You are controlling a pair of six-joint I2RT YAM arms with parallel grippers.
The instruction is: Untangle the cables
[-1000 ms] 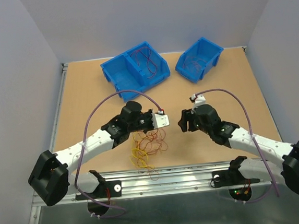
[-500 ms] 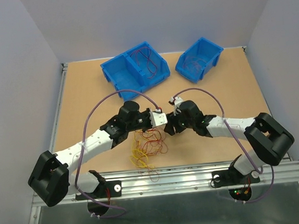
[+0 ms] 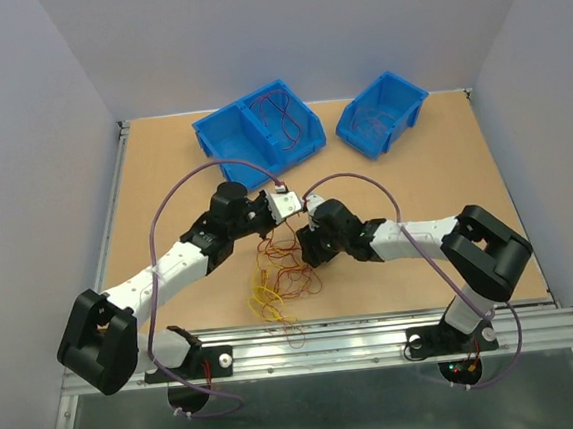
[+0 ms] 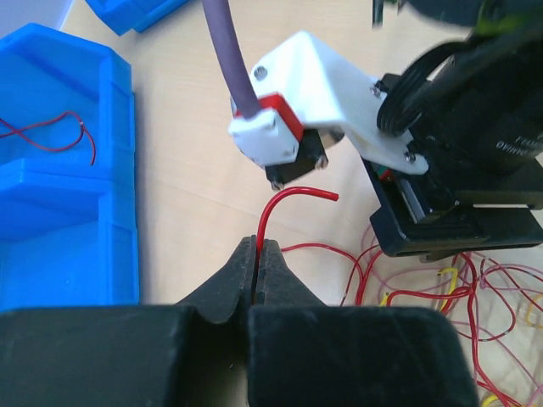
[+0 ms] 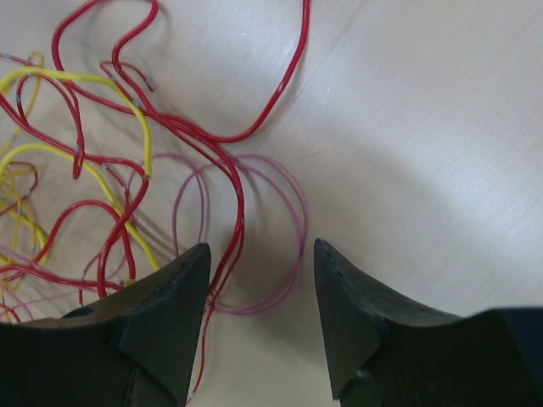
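Observation:
The cables (image 3: 282,278) lie as a loose tangle of red, yellow and pinkish strands on the tan table, between the two arms. My left gripper (image 3: 275,225) (image 4: 259,248) is shut on a single red cable (image 4: 288,197), whose free end curls above the jaws. My right gripper (image 3: 305,255) (image 5: 261,254) hangs open just over the tangle's edge. In the right wrist view a red strand (image 5: 229,229) runs beside the left fingertip (image 5: 174,288), and a pink loop (image 5: 293,229) lies under the gap. The right wrist (image 4: 458,170) is close in front of the left jaws.
A blue divided bin (image 3: 222,140) (image 4: 68,212) stands at the back with a red cable (image 3: 283,114) (image 4: 51,136) inside. A second blue bin (image 3: 403,92) sits to its right and holds a reddish cable (image 3: 364,122). A metal rail (image 3: 327,336) borders the near edge.
The right arm has swung left from beside the tangle to over it, with its jaws a little narrower. The left gripper has moved back and left, still holding the red cable.

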